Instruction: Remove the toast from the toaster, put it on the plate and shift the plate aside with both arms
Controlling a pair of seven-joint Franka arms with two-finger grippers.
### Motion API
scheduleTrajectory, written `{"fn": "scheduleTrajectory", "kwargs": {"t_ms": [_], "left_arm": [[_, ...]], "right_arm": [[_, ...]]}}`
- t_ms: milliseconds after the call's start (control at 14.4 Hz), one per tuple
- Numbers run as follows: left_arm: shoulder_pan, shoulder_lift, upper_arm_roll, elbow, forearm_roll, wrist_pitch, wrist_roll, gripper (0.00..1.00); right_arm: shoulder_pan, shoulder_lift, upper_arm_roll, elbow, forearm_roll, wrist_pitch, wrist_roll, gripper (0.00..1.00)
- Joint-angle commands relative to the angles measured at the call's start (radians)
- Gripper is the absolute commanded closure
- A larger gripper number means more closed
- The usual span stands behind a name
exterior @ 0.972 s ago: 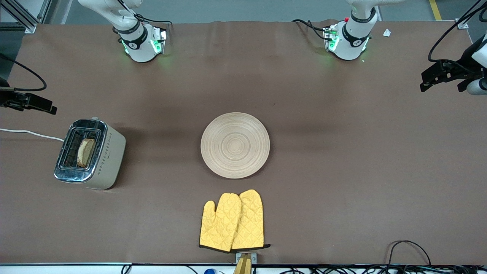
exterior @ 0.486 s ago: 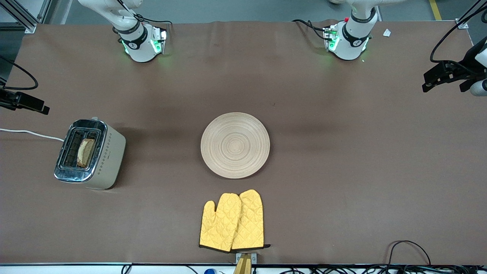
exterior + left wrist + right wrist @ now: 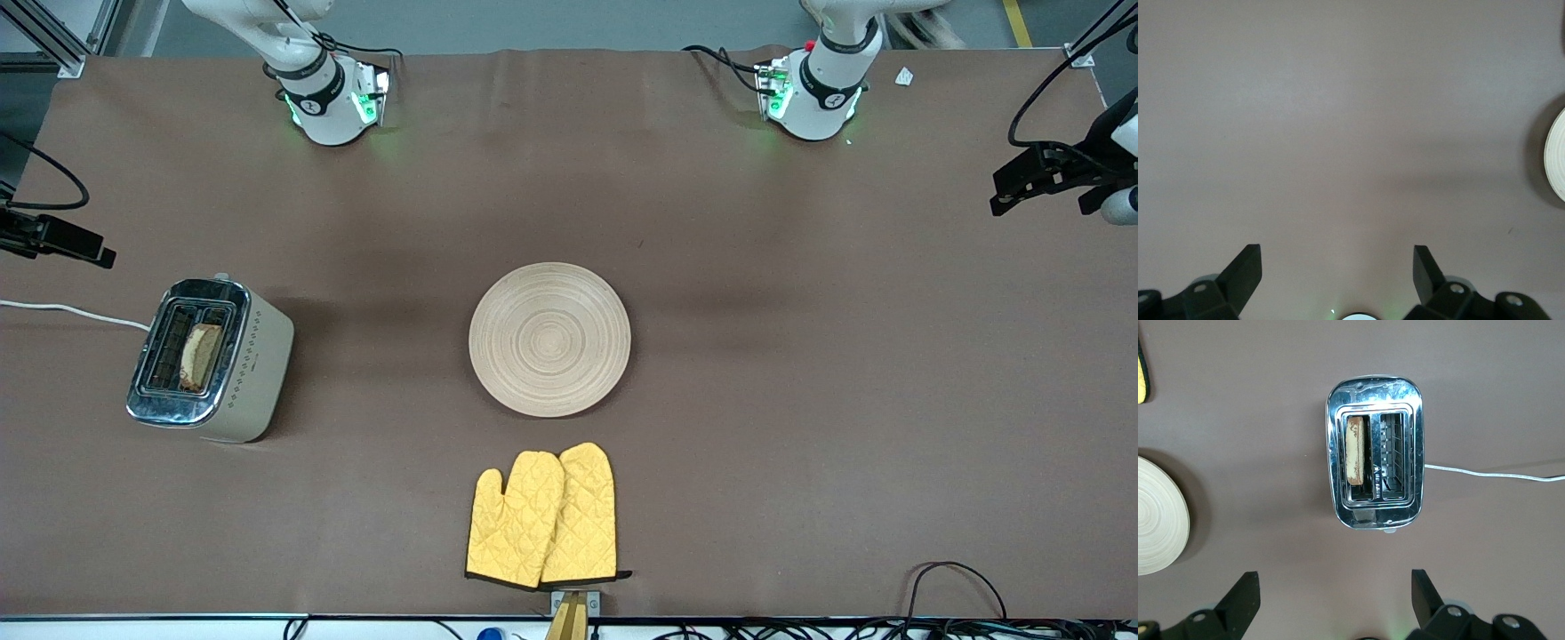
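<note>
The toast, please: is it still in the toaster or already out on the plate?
In: the toast stands in one toaster slot; the plate is bare.

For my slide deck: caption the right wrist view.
Open right gripper above the toaster, toast in one slot, wooden plate alongside.

Even, fairly bright overhead light falls on the brown table, and everything on it reads sharp and in focus. Soft, faint shadows spread from the plate and the toaster, whose chrome top throws small glints. Green glow spills around the bases.
</note>
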Motion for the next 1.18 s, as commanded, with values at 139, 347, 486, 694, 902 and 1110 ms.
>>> {"fn": "scheduleTrajectory", "kwargs": {"t_ms": [139,347,486,694,902,1110], "left_arm": [[-0.001,0.007,-0.003,0.021,0.019,-0.014,0.013,0.00],[-0.001,0.007,-0.003,0.021,0.019,-0.014,0.013,0.00],[0.000,0.006,-0.003,0.021,0.019,-0.014,0.016,0.00],[-0.001,0.006,-0.003,0.021,0.018,-0.016,0.028,0.00],[-0.001,0.007,-0.003,0.021,0.018,-0.016,0.027,0.00],[-0.003,0.007,-0.003,0.021,0.018,-0.016,0.027,0.00]], "right_arm": [[-0.003,-0.018,0.005,-0.021,0.014,0.004,0.015,0.00],[0.000,0.027,0.007,-0.094,0.014,0.093,0.015,0.00],[0.007,0.025,0.005,-0.177,0.014,0.202,0.013,0.00],[0.006,0.033,0.005,-0.271,0.011,0.341,0.013,0.00],[0.001,0.036,0.005,-0.401,0.006,0.493,0.007,0.00],[0.003,0.059,0.005,-0.466,0.003,0.584,0.007,0.00]]}}
